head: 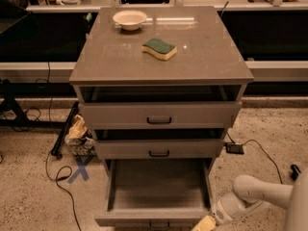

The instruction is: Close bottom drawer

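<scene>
The bottom drawer (pixel 159 186) of the grey cabinet (pixel 161 47) stands pulled far out, its plain grey box interior showing and its front (pixel 125 220) at the frame's lower edge. A small black handle (pixel 159 224) is just visible there. My gripper (pixel 204 224) is at the bottom edge, at the right end of the drawer front, with my white arm (pixel 260 196) reaching in from the right. The middle drawer (pixel 159 149) and top drawer (pixel 159 114) are each slightly out.
A white bowl (pixel 129 19) and a green-and-yellow sponge (pixel 159 48) lie on the cabinet top. Cables (pixel 57 177), a blue floor mark (pixel 79 170) and crumpled packaging (pixel 77 131) lie left of the cabinet. A small black box (pixel 235 147) with a cord lies at the right.
</scene>
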Controlling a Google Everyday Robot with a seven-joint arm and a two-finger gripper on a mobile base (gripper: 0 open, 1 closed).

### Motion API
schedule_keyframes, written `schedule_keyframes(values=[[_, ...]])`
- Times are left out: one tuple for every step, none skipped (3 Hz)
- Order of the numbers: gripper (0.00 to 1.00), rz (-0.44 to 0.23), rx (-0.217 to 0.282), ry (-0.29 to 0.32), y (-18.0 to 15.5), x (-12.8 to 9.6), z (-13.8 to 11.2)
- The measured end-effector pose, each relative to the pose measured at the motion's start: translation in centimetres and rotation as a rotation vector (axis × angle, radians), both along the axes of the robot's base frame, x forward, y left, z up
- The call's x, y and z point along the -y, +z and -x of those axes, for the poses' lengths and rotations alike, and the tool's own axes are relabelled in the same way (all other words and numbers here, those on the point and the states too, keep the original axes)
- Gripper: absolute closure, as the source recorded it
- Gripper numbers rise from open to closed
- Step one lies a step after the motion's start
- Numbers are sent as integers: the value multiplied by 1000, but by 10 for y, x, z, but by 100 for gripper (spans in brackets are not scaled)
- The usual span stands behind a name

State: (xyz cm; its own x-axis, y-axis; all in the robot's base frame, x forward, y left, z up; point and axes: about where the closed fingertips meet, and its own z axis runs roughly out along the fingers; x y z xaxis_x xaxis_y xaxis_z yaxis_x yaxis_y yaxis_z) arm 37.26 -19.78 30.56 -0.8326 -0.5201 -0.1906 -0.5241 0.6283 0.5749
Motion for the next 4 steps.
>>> schedule_keyframes(values=[[41, 45, -56, -30, -39, 18, 7], [64, 87, -53, -81, -66, 36, 11], [87, 84, -23, -129, -97, 49, 10], [100, 52, 22, -152, -128, 42, -3]])
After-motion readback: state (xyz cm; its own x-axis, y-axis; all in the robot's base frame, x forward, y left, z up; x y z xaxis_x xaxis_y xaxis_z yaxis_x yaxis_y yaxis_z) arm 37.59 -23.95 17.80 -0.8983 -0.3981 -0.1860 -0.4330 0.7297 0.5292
